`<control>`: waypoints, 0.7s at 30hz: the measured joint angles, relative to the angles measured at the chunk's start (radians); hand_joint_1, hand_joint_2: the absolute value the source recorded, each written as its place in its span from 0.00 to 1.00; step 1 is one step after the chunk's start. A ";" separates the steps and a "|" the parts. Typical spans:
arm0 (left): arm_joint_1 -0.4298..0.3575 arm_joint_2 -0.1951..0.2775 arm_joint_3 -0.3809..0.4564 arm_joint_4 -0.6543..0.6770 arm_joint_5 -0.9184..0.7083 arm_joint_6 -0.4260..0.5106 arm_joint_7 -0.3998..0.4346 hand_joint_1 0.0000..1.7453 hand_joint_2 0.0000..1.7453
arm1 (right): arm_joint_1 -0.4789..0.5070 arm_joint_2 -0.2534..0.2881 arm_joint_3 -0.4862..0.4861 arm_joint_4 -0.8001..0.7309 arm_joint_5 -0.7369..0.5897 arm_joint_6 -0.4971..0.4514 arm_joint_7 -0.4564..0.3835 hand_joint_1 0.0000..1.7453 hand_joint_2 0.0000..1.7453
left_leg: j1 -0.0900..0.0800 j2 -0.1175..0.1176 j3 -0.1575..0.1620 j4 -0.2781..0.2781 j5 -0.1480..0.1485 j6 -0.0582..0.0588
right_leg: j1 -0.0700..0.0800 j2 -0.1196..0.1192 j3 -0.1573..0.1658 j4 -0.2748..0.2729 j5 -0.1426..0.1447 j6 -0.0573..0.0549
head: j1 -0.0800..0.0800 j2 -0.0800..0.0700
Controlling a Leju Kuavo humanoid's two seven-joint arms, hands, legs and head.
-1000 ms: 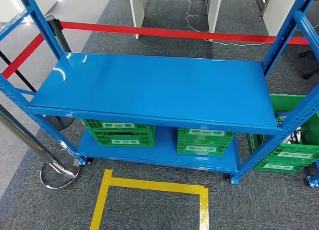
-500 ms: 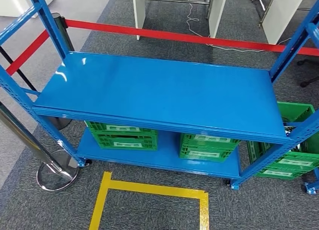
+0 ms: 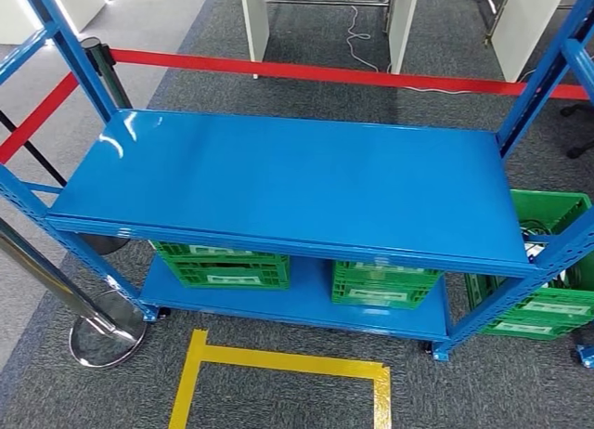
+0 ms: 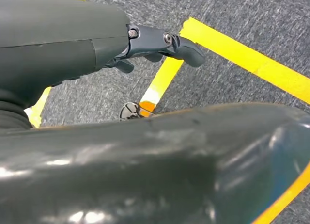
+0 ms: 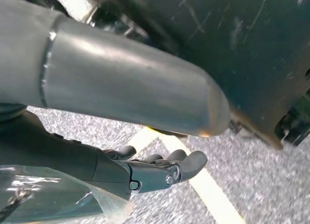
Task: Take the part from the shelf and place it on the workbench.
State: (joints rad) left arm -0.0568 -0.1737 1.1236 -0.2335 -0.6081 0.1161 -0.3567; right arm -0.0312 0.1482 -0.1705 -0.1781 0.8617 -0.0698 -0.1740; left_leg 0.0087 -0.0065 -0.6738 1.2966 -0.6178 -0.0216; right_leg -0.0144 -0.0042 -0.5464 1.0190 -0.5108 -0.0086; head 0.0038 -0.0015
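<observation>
A long blue shelf stands ahead, its upper deck bare and glossy. Two stacks of green crates sit side by side on its lower deck, and another stack stands beyond its right post. A red barrier belt runs behind it. Yellow floor tape marks a square on the carpet in front.

The left hand hangs over the carpet, fingers stretched out and holding nothing. The right hand also hangs low, fingers nearly straight. A clear plastic bag lies against it. I cannot tell whether the hand grips the bag, or whether it contains the part.
</observation>
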 joint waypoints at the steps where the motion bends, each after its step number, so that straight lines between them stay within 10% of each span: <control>1: 0.001 0.000 0.001 0.000 0.000 0.000 0.000 0.00 0.00 | 0.001 -0.001 0.000 0.000 0.000 0.002 -0.001 0.00 0.00 | 0.003 0.000 -0.007 -0.002 0.019 -0.001 | 0.000 0.001 0.005 0.000 -0.004 0.001 | 0.000 0.000; 5: 0.000 0.000 0.005 0.000 0.000 0.000 0.000 0.00 0.00 | 0.002 -0.001 0.000 0.000 0.000 0.006 -0.008 0.00 0.00 | 0.003 0.003 0.077 -0.223 0.148 0.008 | 0.002 0.003 0.022 0.001 -0.022 0.016 | -0.001 0.000; 10: 0.003 -0.003 0.007 0.000 -0.001 0.000 0.001 0.00 0.00 | -0.001 -0.002 0.000 0.000 -0.002 0.005 -0.008 0.00 0.00 | 0.000 0.002 0.100 -0.271 0.139 0.034 | 0.002 0.001 0.017 0.009 -0.041 0.045 | 0.002 0.000; 15: 0.001 -0.004 0.008 0.000 0.000 -0.003 0.001 0.00 0.00 | 0.001 -0.003 0.000 0.000 -0.008 0.001 -0.002 0.00 0.00 | 0.000 0.003 0.111 -0.277 0.130 0.056 | 0.001 0.003 -0.130 0.267 -0.147 0.057 | 0.006 0.000; 17: 0.001 -0.004 0.008 0.000 0.000 -0.005 0.000 0.00 0.00 | 0.002 -0.003 0.000 0.000 -0.010 0.001 0.000 0.00 0.00 | 0.000 0.002 0.121 -0.277 0.122 0.055 | 0.001 0.003 -0.137 0.248 -0.098 0.057 | 0.006 0.000; 21: 0.001 -0.004 0.009 0.000 0.000 -0.010 0.000 0.00 0.00 | 0.001 -0.004 -0.004 0.000 -0.014 0.001 0.000 0.00 0.00 | -0.005 0.000 0.144 -0.272 0.099 0.037 | -0.001 0.004 -0.043 0.036 0.015 0.049 | 0.005 0.000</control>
State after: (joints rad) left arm -0.0560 -0.1779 1.1330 -0.2331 -0.6078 0.1065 -0.3568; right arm -0.0303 0.1441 -0.1742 -0.1781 0.8479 -0.0688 -0.1738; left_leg 0.0042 -0.0065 -0.5299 1.0243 -0.5185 0.0155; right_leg -0.0152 -0.0005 -0.5896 1.0545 -0.4958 0.0408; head 0.0088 -0.0015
